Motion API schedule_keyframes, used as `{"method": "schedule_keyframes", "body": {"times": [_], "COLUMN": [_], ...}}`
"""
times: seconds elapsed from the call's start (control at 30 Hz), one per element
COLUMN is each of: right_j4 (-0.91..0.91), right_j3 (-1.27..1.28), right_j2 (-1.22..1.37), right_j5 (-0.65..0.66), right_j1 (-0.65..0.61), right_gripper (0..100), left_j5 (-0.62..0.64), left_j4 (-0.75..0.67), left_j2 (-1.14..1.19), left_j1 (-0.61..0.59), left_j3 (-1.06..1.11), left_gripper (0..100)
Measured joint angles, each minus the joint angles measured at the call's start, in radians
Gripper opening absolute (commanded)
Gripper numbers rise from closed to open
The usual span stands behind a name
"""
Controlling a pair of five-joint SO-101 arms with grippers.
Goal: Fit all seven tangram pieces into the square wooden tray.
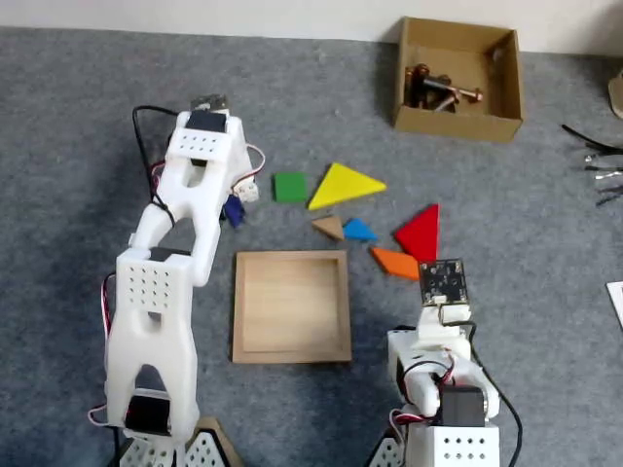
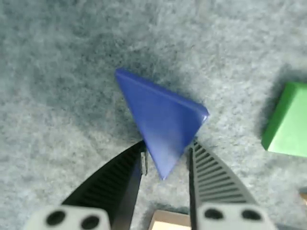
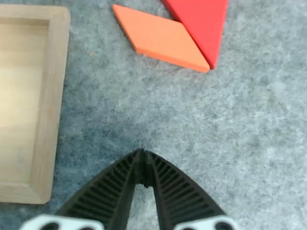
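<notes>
**Left arm.** The left gripper (image 2: 167, 146) is positioned over the grey carpet (image 1: 88, 117), beyond the far left corner of the wooden tray (image 1: 239, 307). Its jaws are closed to a narrow gap on one corner of the dark blue triangle (image 2: 160, 115), with one finger against each side of that corner. The triangle is still resting on the carpet. The green square (image 2: 288, 120) lies near the triangle and apart from it.

**Right arm.** The right gripper (image 3: 143, 155) is positioned above bare carpet, beside the right rim of the tray. Its fingertips meet and nothing is held between them.

**Tray.** The tray lies flat between the two arms. Its recess contains no pieces.

**Loose pieces.** The remaining pieces lie on the carpet beyond the tray's far side and right-hand corner:
- The yellow triangle (image 1: 346, 185) lies just beside the green square.
- The brown triangle (image 1: 329, 227) and the light blue triangle (image 1: 358, 231) sit close together, nearer the tray.
- The orange parallelogram (image 3: 160, 38) touches the red triangle (image 3: 199, 17) along one edge.

**Other items.** A cardboard box (image 1: 458, 122) containing metal parts stands well apart, at the far side of the table.
</notes>
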Motion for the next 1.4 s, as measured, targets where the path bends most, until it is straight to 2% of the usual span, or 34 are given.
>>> {"method": "schedule_keyframes", "body": {"times": [0.37,0.57,0.67,1.07,1.27,1.4], "right_j4": [0.0,0.0,0.0,0.0,0.0,0.0], "right_j3": [0.0,0.0,0.0,0.0,0.0,0.0], "right_j2": [0.0,0.0,0.0,0.0,0.0,0.0], "right_j5": [0.0,0.0,0.0,0.0,0.0,0.0], "right_j1": [0.0,0.0,0.0,0.0,0.0,0.0], "right_gripper": [0.5,0.5,0.5,0.5,0.5,0.5], "left_j5": [0.0,-0.003,-0.003,-0.003,-0.003,-0.003], "left_j4": [0.011,0.176,0.203,0.215,0.215,0.175], "left_j2": [0.002,0.012,0.012,0.012,0.012,0.012], "left_j1": [0.0,-0.015,-0.014,-0.002,-0.014,-0.023], "left_j3": [-0.021,-0.155,-0.183,-0.192,-0.269,-0.273], "left_gripper": [13,13,13,13,13,13]}}
